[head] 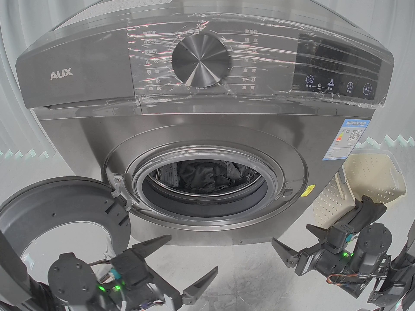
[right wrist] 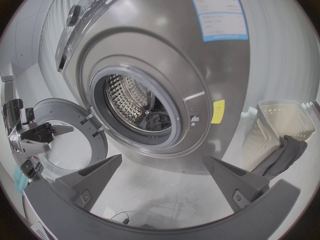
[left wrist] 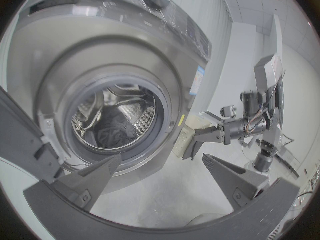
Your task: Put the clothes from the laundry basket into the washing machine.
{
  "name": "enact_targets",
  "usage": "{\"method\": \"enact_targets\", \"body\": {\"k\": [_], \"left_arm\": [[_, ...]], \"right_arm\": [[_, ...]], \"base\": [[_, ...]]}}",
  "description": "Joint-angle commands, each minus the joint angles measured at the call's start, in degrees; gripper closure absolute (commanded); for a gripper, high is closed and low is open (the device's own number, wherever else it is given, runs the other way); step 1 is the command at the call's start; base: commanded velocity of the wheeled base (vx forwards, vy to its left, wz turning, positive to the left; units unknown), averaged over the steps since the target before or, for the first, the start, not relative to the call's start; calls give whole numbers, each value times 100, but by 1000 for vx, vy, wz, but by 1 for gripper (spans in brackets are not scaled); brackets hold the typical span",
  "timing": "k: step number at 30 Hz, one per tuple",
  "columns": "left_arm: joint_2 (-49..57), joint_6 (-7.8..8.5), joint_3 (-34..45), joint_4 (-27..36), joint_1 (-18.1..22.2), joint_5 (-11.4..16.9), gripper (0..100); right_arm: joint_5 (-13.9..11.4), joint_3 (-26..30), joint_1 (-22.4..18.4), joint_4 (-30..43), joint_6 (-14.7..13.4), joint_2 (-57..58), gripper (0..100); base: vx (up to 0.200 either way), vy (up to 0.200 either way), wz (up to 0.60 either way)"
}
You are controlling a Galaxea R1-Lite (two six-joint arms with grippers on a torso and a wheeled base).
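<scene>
Pale floor [head: 242,277], curtain [head: 17,109] behind. Dark clothes [head: 207,176] bunched in drum of washing machine [head: 207,109], door [head: 56,208] swung open at left; another dark garment [right wrist: 283,154] draped over laundry basket [head: 376,178] rim beside machine's right. Left gripper [head: 192,252] and right gripper [head: 290,234] low in front — jaws wide, empty.

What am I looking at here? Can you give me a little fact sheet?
Washing machine: door swung open to the left
Drum: dark clothes inside
Laundry basket: right of machine, dark garment draped over its rim
Left gripper: open, empty, before the door
Right gripper: open, empty, near the basket
</scene>
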State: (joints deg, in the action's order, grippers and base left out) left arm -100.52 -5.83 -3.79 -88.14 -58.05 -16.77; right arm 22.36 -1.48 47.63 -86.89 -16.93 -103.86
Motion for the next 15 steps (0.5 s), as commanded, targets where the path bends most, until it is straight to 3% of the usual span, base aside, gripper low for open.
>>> {"method": "enact_targets", "body": {"k": [1,4,5,8,10,11,15], "left_arm": [[1167,-173,379,69,-66,-326,0],[1281,-164,379,148,-31,-388,0],[1465,-112,379,376,101,-546,0],[1808,-33,379,561,391,-599,0],[1966,29,379,658,532,-590,0],[2309,170,379,868,690,-564,0],[3338,363,379,1862,813,-397,0]], "right_arm": [[199,148,-34,410,129,947,0],[199,148,-34,524,173,1079,0],[216,148,-78,841,305,1457,0],[208,148,-298,1562,428,2230,0],[208,148,-342,1808,428,2441,0],[199,148,-360,2168,384,2801,0],[199,148,-368,2933,217,3425,0]], "base": [[0,0,0],[-133,0,0],[-200,0,0],[-200,0,0],[-200,0,0],[-200,0,0],[-200,0,0]]}}
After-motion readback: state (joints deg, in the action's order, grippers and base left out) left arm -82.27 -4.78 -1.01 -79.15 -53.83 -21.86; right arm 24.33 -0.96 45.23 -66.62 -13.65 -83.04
